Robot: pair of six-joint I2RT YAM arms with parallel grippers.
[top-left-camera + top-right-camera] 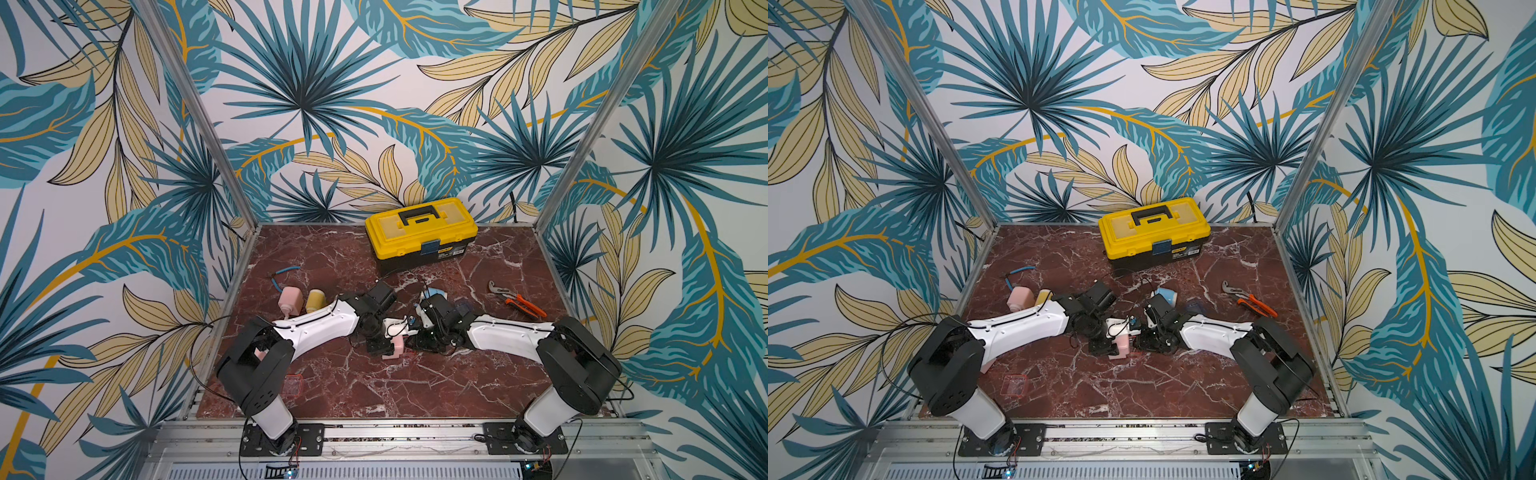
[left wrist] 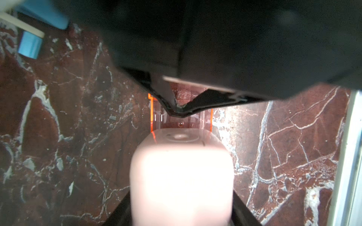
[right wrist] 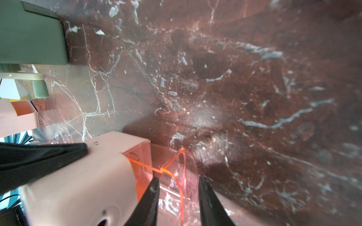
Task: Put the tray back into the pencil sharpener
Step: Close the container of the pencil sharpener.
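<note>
Tray [image 3: 173, 162] half inside sharpener [image 3: 78, 180], wrist-only | left jaws clamp sharpener | right jaws straddle tray, grip unclear

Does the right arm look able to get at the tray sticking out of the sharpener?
Likely yes: the right gripper flanks the clear orange tray, nothing in between, and the left gripper holds the pink pencil sharpener further back.

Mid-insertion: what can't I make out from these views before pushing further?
- Tray depth in the sharpener: the sharpener's wall hides the inserted end in the right wrist view; in both top views it is too small and the arms crowd it.
- Right pincer contact with the tray: clear walls make it uncertain, right wrist view.
- Left pincer: left wrist view, the glare-washed sharpener hides most; the bottom edge cuts the rest.
</note>
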